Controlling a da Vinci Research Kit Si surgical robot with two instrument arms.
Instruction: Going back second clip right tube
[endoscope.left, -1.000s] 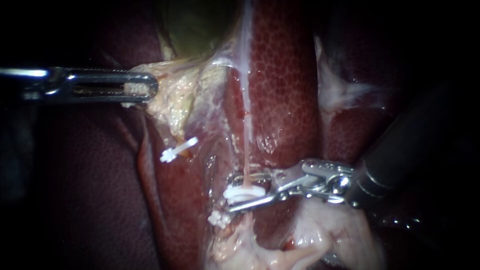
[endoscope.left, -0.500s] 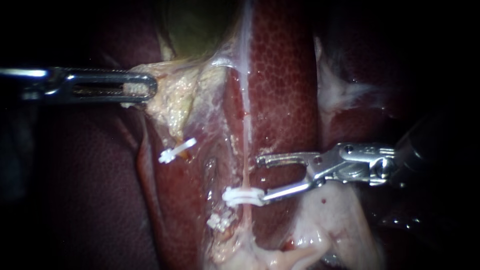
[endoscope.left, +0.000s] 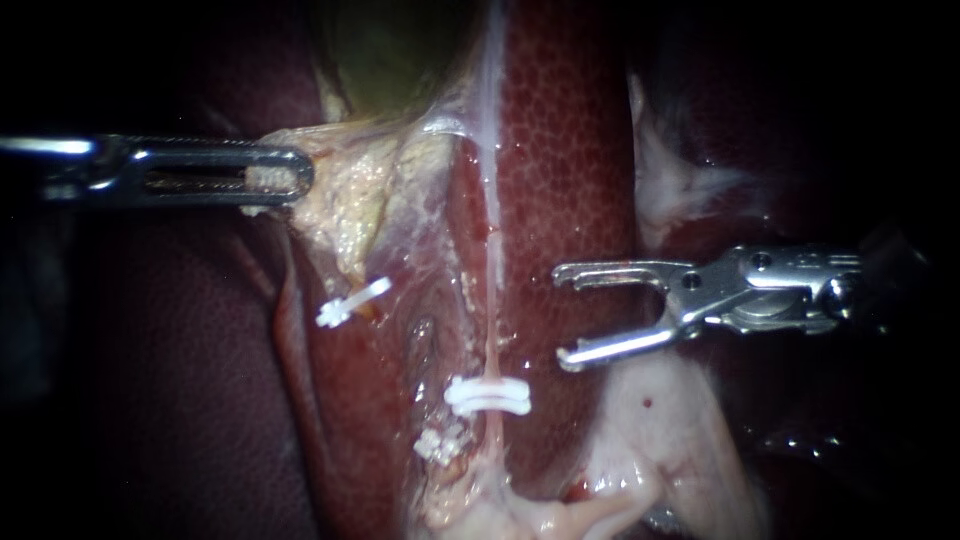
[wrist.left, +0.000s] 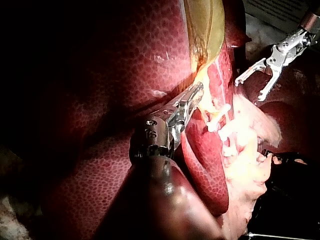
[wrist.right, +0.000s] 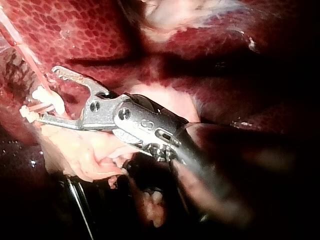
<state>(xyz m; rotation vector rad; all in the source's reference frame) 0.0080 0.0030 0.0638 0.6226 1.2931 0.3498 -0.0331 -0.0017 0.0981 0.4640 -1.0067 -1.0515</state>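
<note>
a second ago the right instrument (endoscope.left: 562, 315) had its claw round the right tube (endoscope.left: 492, 300), just where the white clip (endoscope.left: 488, 395) sits. half a second ago the claw had let go, with one side near the clip. now it has gone back toward the right and is well apart from the clip. the claw is spread wide and has nothing in it.

the clip has not moved. it lies across the thin pink right tube, low down on it, with the liver (endoscope.left: 570, 150) beside it. so i think the clip is on and holding, and the going back is nearly done.

the left instrument (endoscope.left: 298, 178) has not moved. its claw is pinching the pale tissue (endoscope.left: 345, 200) under the gallbladder (endoscope.left: 400, 50) and pulls it to the left.

some things are hard to see. the shaft of the right instrument is lost in the dark. the shaft of the left instrument is cut off at the edge. a lower clip (endoscope.left: 440, 441) is half buried in pale bits, and i cannot tell if it is on the same tube. the bottom end of the right tube goes under pale tissue. in the right wrist view the claw looks close to the clip, but the endoscope view shows a clear gap.
</note>
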